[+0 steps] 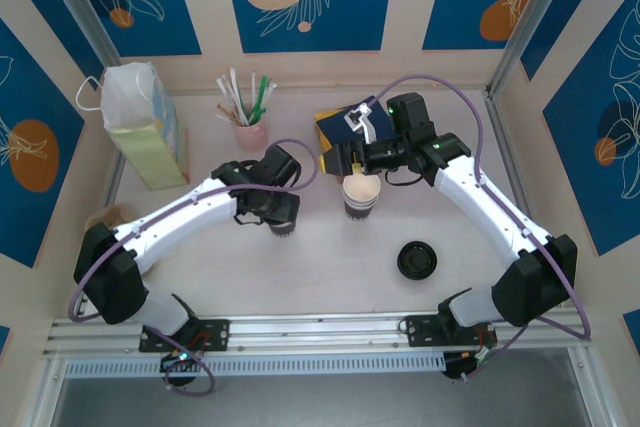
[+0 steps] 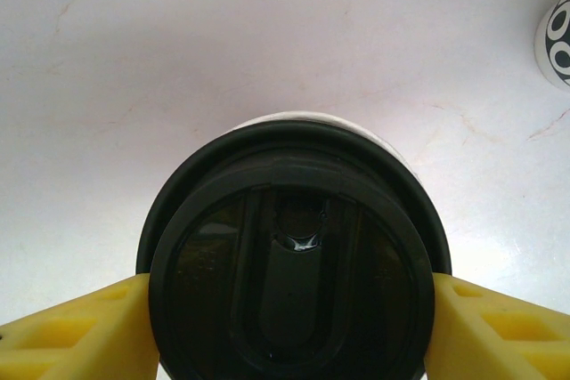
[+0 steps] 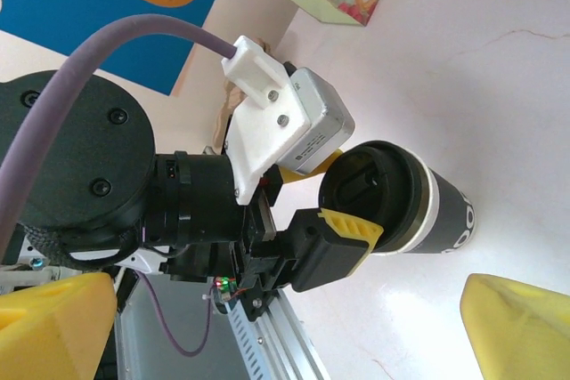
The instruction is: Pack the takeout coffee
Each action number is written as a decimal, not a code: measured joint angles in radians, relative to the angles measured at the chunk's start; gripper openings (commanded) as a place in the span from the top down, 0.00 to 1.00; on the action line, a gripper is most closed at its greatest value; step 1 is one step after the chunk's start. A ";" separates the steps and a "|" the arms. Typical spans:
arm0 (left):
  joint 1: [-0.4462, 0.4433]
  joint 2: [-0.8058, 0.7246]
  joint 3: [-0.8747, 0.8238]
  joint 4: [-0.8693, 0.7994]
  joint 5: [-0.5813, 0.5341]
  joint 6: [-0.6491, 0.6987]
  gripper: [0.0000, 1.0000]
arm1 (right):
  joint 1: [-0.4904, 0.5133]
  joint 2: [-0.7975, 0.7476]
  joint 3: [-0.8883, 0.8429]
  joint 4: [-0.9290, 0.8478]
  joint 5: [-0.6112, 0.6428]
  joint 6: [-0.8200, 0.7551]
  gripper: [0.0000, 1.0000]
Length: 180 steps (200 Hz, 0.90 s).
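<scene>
Nearest, towards the near right of the worktop (image 1: 330, 277), lies a loose black lid (image 1: 416, 260). Further in, just left of the worktop's middle, stands the takeout coffee (image 2: 289, 260). The left gripper (image 1: 281, 211) sits directly over it and holds it: its yellow fingers (image 2: 80, 331) press on either side of the lid. Just to the right stands a stack of lidless paper cups (image 1: 361, 197). Behind that stack, the right gripper (image 1: 352, 160) is spread wide with nothing between its fingers. A paper bag (image 1: 145, 125) stands at the far left corner.
</scene>
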 measured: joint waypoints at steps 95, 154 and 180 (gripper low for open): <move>-0.009 0.016 0.000 0.000 -0.007 0.006 0.32 | -0.044 -0.001 -0.044 -0.006 0.038 0.000 0.01; -0.021 0.022 0.007 -0.002 -0.019 0.007 0.31 | -0.064 -0.024 -0.063 -0.008 0.063 0.000 0.01; -0.026 0.027 0.017 -0.002 -0.019 0.007 0.32 | -0.065 -0.027 -0.070 -0.007 0.063 0.000 0.01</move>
